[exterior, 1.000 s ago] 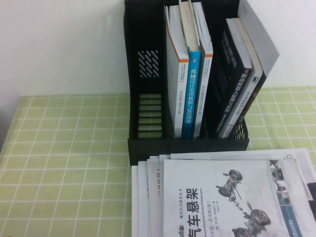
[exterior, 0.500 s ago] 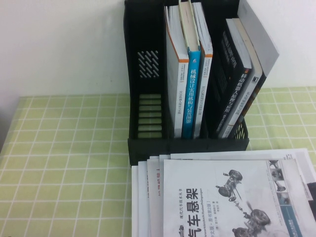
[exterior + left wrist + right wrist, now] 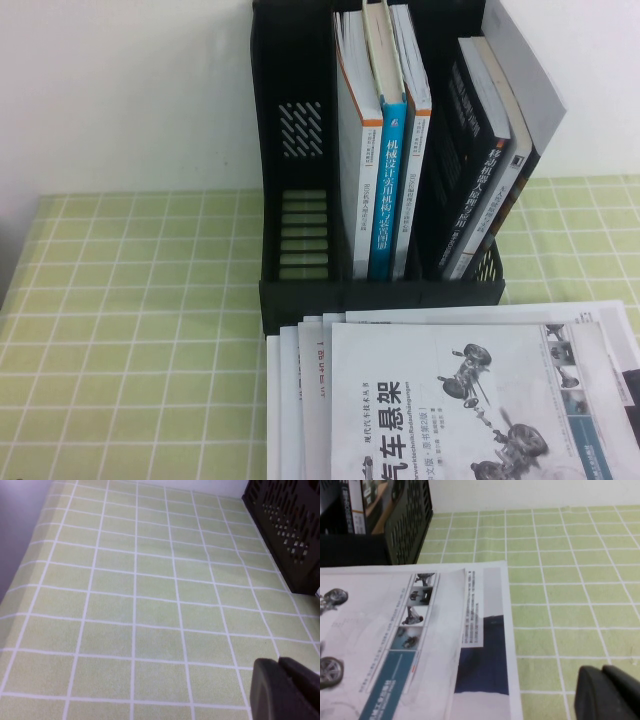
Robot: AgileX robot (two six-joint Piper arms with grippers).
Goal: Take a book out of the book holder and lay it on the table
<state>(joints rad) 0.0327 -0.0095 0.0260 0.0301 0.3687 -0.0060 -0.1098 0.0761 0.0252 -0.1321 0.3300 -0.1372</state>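
Note:
The white book (image 3: 470, 400) with the black Chinese title and grey suspension drawings lies flat on top of a fanned stack on the green checked table (image 3: 130, 330), just in front of the black book holder (image 3: 300, 170). It also shows in the right wrist view (image 3: 385, 630), next to the holder's vented side (image 3: 412, 510). My right gripper (image 3: 602, 669) is shut and empty, low over bare cloth to the book's right. My left gripper (image 3: 278, 661) is shut and empty over bare cloth, left of the holder (image 3: 290, 525). Neither gripper shows in the high view.
The holder's left compartment is empty. The middle one holds a blue-spined book (image 3: 388, 190) between two white ones, and the right one holds dark leaning books (image 3: 480, 150). A magazine with a dark blue patch (image 3: 482, 655) sticks out under the white book. Open cloth lies left of the stack.

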